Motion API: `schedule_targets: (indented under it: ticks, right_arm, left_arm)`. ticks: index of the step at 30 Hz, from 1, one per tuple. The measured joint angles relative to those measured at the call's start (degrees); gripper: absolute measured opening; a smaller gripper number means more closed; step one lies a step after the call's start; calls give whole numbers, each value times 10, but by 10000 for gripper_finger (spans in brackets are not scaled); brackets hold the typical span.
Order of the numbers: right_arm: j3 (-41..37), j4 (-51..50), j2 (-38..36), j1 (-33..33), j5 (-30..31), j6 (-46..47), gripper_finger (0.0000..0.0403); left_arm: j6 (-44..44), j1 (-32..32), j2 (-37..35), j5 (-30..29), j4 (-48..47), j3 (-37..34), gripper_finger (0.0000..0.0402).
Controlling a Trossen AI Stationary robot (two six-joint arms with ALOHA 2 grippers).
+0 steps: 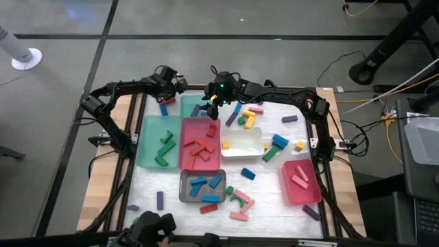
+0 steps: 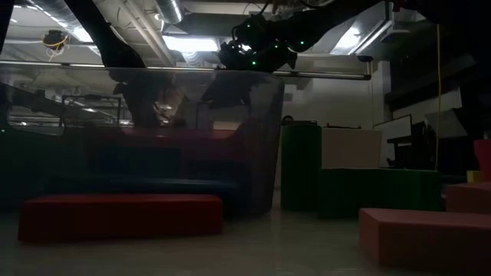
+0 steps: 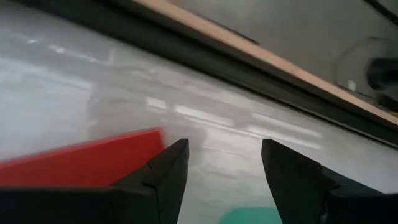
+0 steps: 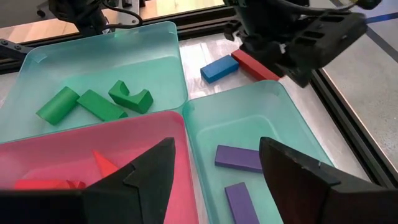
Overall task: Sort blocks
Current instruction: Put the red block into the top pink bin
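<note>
High view: even, bright, soft shadows under the arms; table (image 1: 274, 195) glares white. Low view: very dim, ceiling lights (image 2: 184, 42) blown out at upper centre, near blocks (image 2: 119, 215) dark and soft. Left wrist view: smeared by blur, streaky glare. Right wrist view: sharp, well lit.

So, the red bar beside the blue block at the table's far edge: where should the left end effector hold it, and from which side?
Probably across its two long sides, near the middle, coming down from above. The red bar lies flat, and the blue block crowds one end. The left end effector is open just beside it.
</note>
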Motion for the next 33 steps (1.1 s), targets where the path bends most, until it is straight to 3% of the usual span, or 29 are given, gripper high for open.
schedule_targets:
  ticks: [11, 20, 25, 33]
  right_arm:
    - [0, -6, 0, 0, 0, 0, 234]
    - [0, -29, 0, 0, 0, 0, 234]
    - [0, -36, 0, 0, 0, 0, 234]
    - [0, -36, 0, 0, 0, 0, 234]
  left_arm:
    - [130, 1, -1, 14, 1, 30, 191]
    - [406, 12, -1, 0, -137, 112, 191]
    - [571, 13, -2, -49, -179, 122, 191]
    - [705, 13, -2, -66, -278, 121, 191]
